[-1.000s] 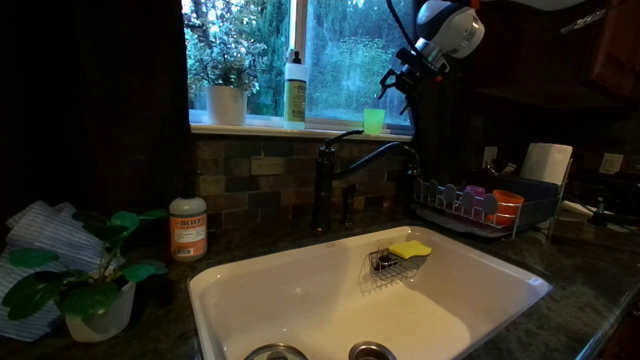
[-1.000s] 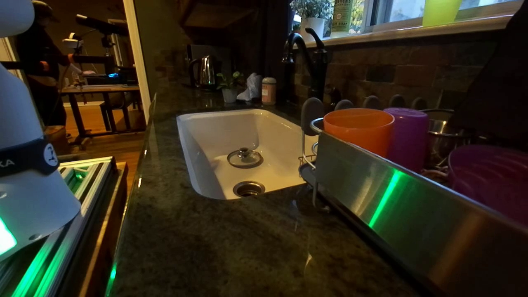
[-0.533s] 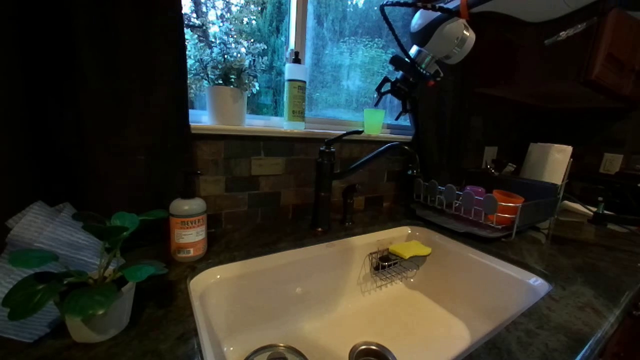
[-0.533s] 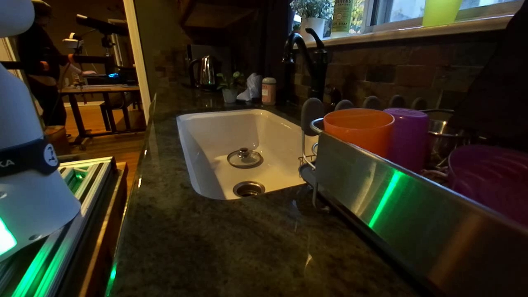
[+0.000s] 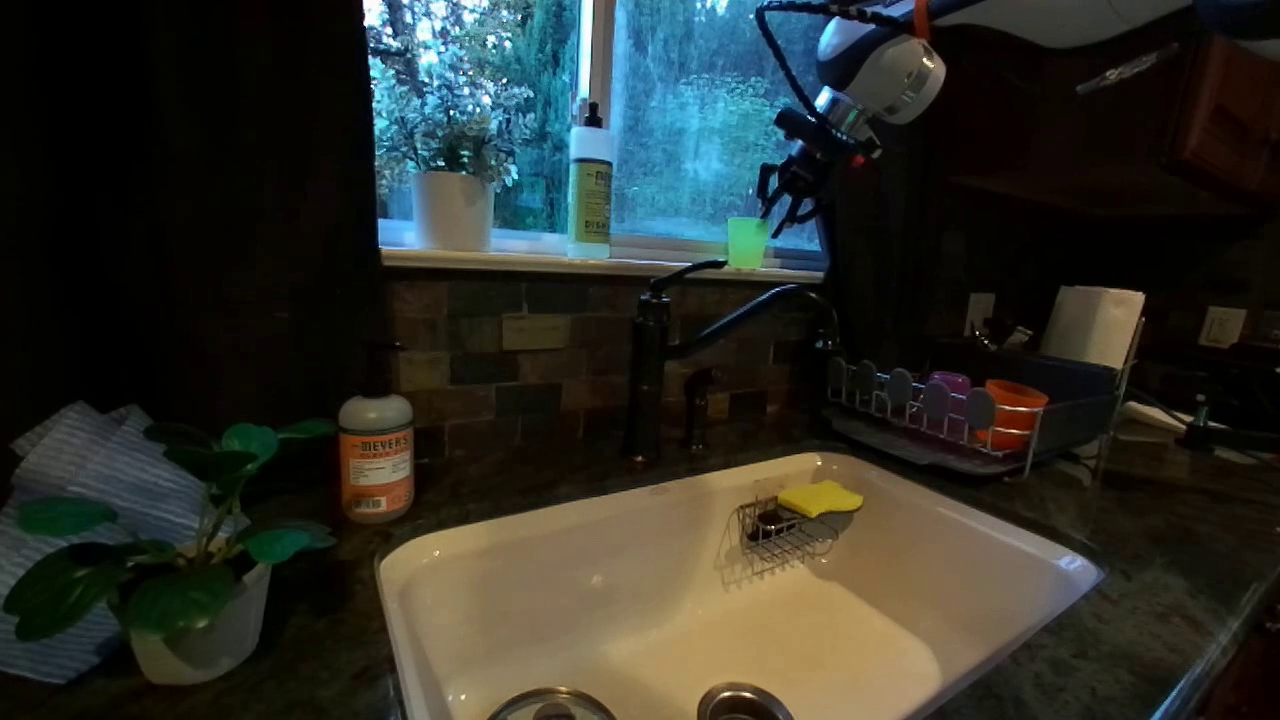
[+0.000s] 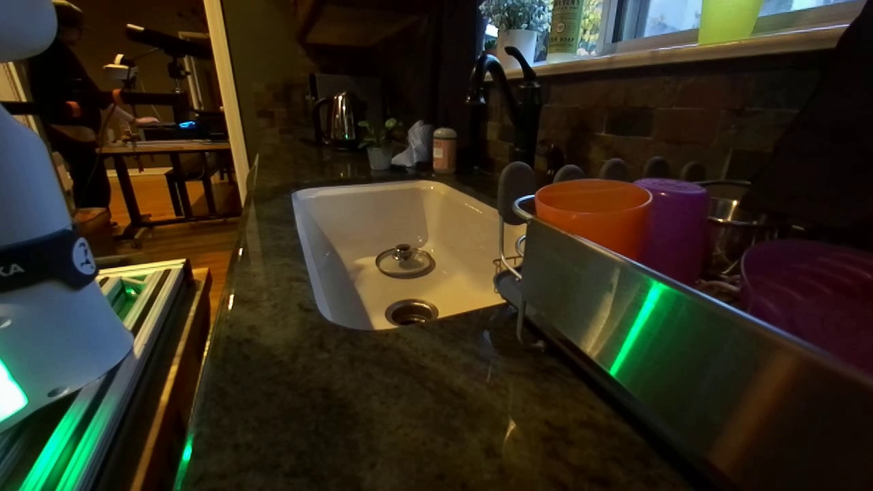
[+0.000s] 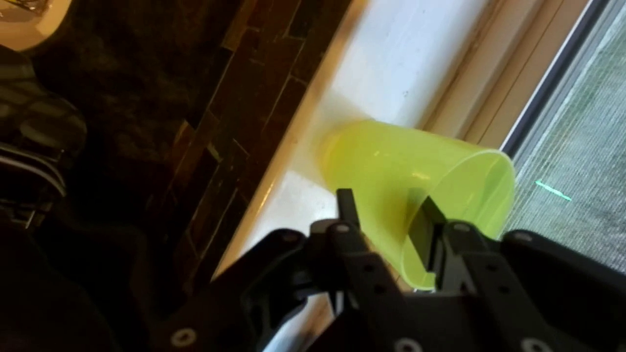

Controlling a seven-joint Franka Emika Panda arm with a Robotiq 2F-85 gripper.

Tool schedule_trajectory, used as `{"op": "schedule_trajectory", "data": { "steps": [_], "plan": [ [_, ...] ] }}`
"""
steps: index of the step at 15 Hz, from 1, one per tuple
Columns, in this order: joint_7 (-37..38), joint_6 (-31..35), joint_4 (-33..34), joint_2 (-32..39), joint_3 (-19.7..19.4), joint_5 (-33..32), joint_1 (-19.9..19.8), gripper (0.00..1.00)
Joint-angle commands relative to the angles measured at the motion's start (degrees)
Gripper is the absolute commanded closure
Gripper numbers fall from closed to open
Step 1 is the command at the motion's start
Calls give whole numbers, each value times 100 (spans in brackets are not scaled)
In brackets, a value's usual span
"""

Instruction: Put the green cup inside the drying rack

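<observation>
On the white window sill stands the green cup (image 5: 745,246), upright, also seen in an exterior view (image 6: 730,19). My gripper (image 5: 771,225) comes down at the cup's rim from the upper right. In the wrist view a finger (image 7: 424,232) reaches into the mouth of the cup (image 7: 386,151), while the opposite finger (image 7: 347,208) stays outside. A gap remains between the pads, with the cup's wall in it, so the jaws are partly open. The drying rack (image 5: 1075,420) sits on the counter right of the sink and shows its metal side in an exterior view (image 6: 586,293).
An orange cup (image 6: 593,211) and a purple cup (image 6: 675,225) occupy the rack's near end, with a purple dish (image 6: 811,300) beside them. Below the sill rises the black faucet (image 5: 650,380). A soap bottle (image 5: 590,195) and a potted plant (image 5: 453,210) share the sill.
The gripper has moved down and left to the cup's rim. Its fingers have come closer together, from wide apart to partly open. The cup has not moved.
</observation>
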Motion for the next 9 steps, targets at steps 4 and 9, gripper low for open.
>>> {"op": "schedule_trajectory", "data": {
  "steps": [4, 9],
  "plan": [
    [40, -1051, -468, -689, -31, -238, 87, 100],
    [259, -1594, -1689, -1838, -135, -727, 106, 99]
  ]
}}
